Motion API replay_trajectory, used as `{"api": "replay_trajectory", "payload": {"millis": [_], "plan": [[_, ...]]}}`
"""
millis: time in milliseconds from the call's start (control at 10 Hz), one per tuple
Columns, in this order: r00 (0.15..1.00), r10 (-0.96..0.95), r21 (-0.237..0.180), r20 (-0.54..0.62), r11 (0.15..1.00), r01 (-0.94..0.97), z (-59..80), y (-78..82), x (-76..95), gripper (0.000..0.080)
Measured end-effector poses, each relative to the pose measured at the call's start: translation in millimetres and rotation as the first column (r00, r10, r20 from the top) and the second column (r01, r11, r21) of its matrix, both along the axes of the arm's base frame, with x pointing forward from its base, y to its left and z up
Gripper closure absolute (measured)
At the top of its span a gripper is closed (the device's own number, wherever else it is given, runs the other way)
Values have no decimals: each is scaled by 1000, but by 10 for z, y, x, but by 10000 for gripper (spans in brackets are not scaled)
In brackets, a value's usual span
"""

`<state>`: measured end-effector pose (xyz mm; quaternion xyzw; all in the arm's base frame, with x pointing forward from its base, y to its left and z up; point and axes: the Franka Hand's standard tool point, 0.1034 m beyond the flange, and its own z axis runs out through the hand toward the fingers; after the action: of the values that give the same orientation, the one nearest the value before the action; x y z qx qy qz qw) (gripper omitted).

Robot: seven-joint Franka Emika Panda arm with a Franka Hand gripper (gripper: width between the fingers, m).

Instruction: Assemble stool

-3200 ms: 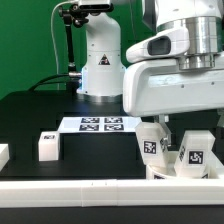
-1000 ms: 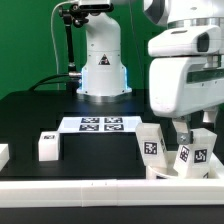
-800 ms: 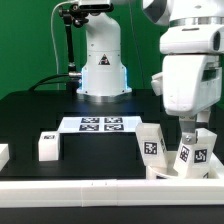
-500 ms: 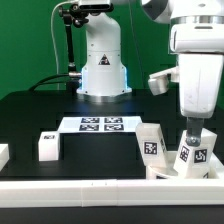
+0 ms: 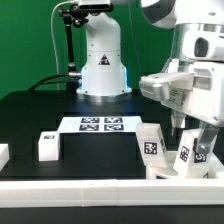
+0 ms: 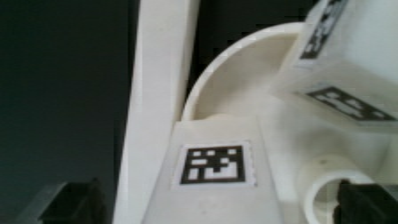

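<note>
gripper (image 5: 192,138) sat just above the upright leg (image 5: 187,155) at the exterior view's right. leg's long axis vertical, touching or just beside the seat (image 5: 165,172). the jaw was open, with nothing held. judged: next approach straight down.

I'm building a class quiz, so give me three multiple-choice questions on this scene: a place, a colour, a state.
1. Where is the hand? A) exterior view's left B) middle C) exterior view's right
2. The table is: A) black B) red C) yellow
3. The tagged leg at the exterior view's left is: A) gripped B) standing free C) stacked on another
C, it hangs above the two legs there; A, its surface is black; B, only the table touches it.
</note>
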<state>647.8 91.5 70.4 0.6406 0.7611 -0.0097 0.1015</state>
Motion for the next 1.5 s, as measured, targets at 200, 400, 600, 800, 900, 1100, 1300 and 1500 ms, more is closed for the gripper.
{"api": "replay_trajectory", "payload": {"millis": [200, 400, 600, 800, 900, 1100, 1300, 1500], "plan": [[1000, 12, -13, -7, 1000, -12, -15, -1, 8, 151], [1000, 1, -13, -6, 1000, -2, -16, -6, 8, 283], [1000, 0, -13, -6, 1000, -1, -14, -14, 9, 462], [1000, -29, -10, -1, 1000, 29, -13, -21, 11, 461], [999, -38, -11, -5, 999, 38, -18, -34, 5, 461], [976, -215, -12, -37, 977, 215, -26, -116, -10, 461], [926, -375, -1, -48, 927, 375, -23, -164, -17, 461], [872, -487, -1, -41, 873, 488, -24, -188, -33, 459]]}}
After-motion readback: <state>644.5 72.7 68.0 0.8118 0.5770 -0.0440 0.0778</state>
